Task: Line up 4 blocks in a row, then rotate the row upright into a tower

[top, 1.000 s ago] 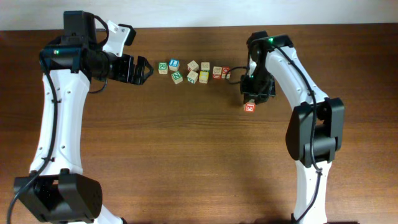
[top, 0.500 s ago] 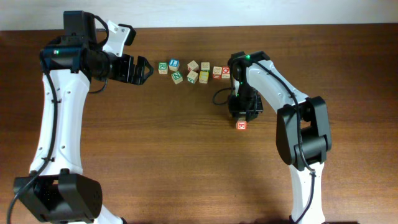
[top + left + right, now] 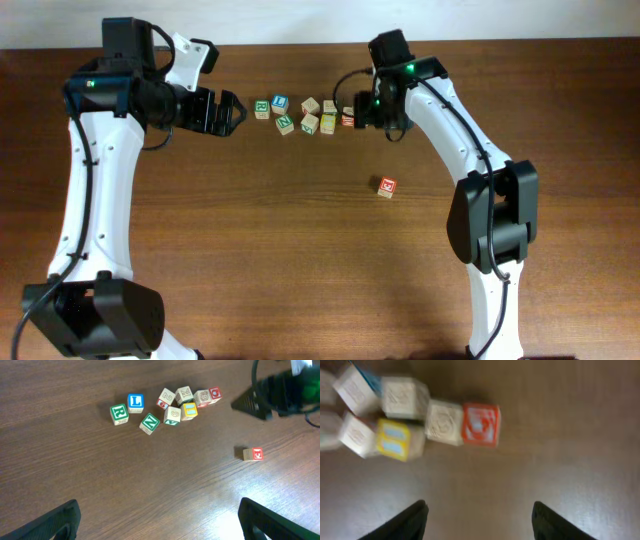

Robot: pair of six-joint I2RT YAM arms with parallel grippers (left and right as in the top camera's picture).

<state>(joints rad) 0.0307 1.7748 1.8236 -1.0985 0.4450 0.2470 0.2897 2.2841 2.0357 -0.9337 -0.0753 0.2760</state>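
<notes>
Right gripper point(image 3: 479, 507) spread, empty; red block point(image 3: 481, 425) ahead, touching its neighbour. Left gripper point(image 3: 159, 510) wide.

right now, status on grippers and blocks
Left gripper open, empty. Right gripper open, by red-faced wooden cube at row's end. One red-lettered wooden cube sits alone, unobstructed.

A cluster of blocks point(image 3: 310, 123) is gathered in a rough row toward the far side of the table point(image 3: 300, 260). A lone block point(image 3: 387, 187) is set apart from it, nearer and to the right. The left gripper point(image 3: 237, 112) is placed just left of the row, and the right gripper point(image 3: 479, 517) is positioned at the row's right end.
</notes>
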